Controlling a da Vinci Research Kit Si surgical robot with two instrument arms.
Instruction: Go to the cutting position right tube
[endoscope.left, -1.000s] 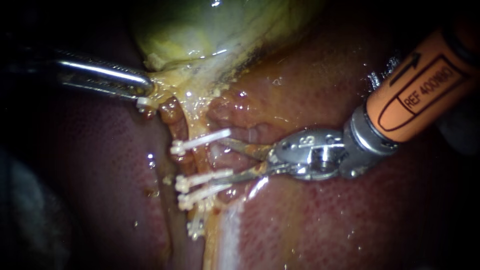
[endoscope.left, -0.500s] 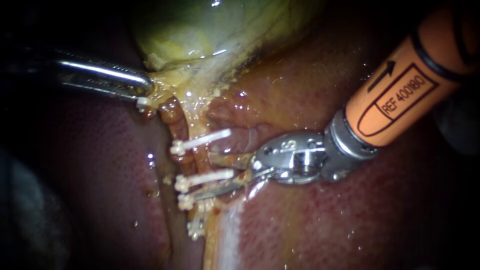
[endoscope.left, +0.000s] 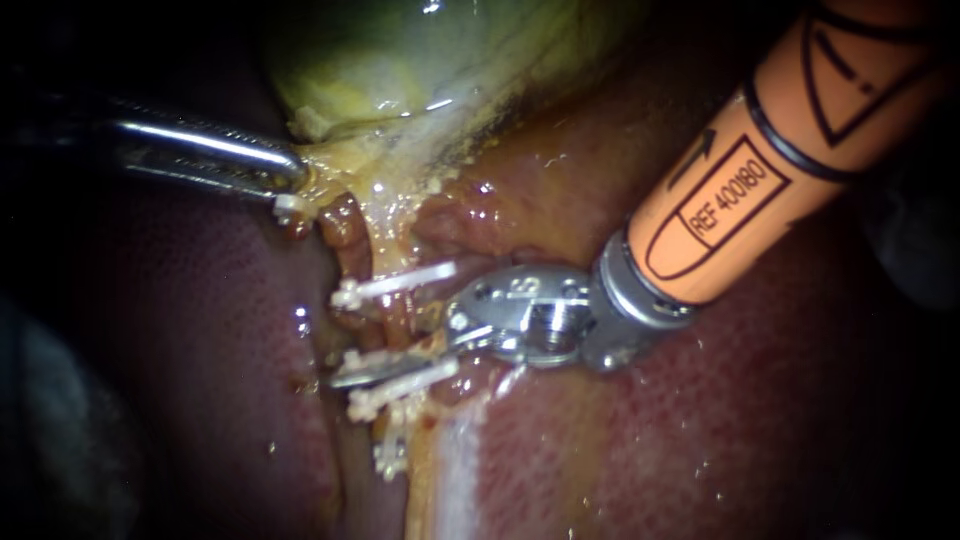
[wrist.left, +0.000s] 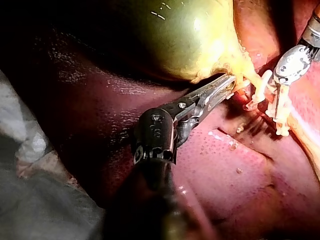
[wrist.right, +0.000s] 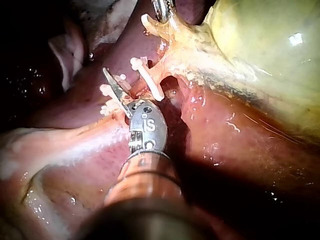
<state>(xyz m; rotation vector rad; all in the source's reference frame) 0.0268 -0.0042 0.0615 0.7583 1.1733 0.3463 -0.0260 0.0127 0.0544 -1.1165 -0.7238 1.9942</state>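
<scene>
Your right instrument holds its blades apart astride the clipped tube, between the upper clip and the lower clips. Your left instrument has its jaws clamped on the neck of the gallbladder.

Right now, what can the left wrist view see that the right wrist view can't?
Only the left wrist view shows the left instrument's black wrist joint. Only the right wrist view shows the right instrument's orange shaft. Both show the glossy yellow-green gallbladder, the small white plastic clips and the dark red liver.
</scene>
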